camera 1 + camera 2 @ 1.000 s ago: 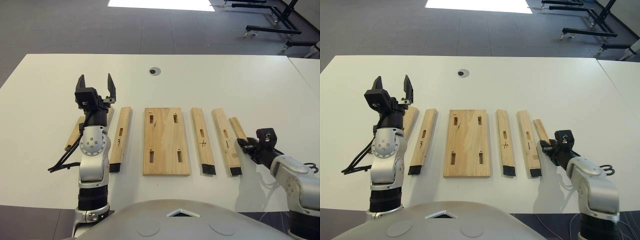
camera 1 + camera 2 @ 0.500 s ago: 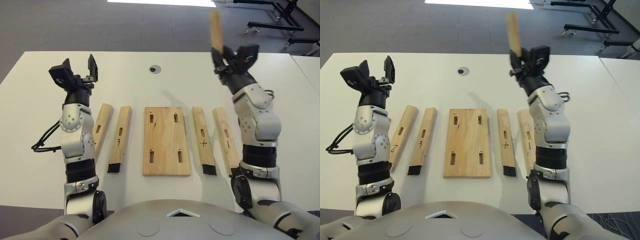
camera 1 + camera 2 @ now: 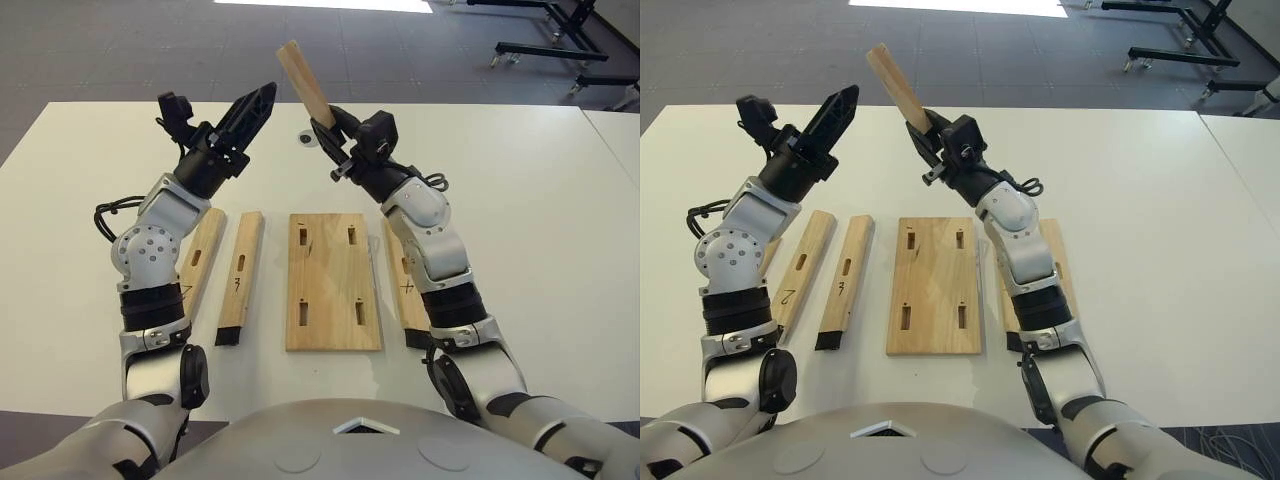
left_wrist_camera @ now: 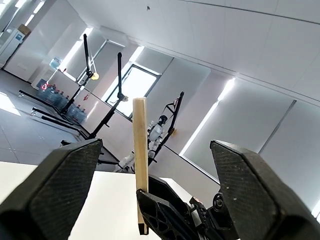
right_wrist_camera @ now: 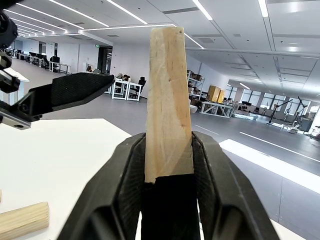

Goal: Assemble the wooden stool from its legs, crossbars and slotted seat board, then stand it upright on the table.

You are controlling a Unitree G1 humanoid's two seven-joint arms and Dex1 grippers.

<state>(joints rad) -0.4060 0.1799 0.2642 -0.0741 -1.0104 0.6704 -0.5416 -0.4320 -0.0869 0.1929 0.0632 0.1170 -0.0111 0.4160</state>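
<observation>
Over the table's [image 3: 520,180] far side, the right gripper [image 5: 169,165] is clamped on the lower end of a short crossbar [image 3: 303,80]. It tilts toward the left gripper [image 3: 252,108], whose fingers stand apart just beside it. The seat board [image 3: 333,282] lies flat between the legs [image 3: 241,270]. The crossbar looks stiff, light and probably smooth-faced. Best taken mid-length on its flat faces, leaving the ends free for slots.

Open-plan robotics lab or test hall, by the look of it. Large white table [image 3: 520,160] on grey carpet tiles [image 3: 120,50]; black wheeled frames [image 3: 545,50] parked on the floor at 1 o'clock beyond it. Wrist views: long ceiling strip lights [image 5: 125,15], rows of desks [image 5: 122,86] far off, stacked crates [image 5: 216,94], tall black stands [image 4: 87,60], blue water jugs [image 4: 47,86], big windows [image 4: 132,87].
</observation>
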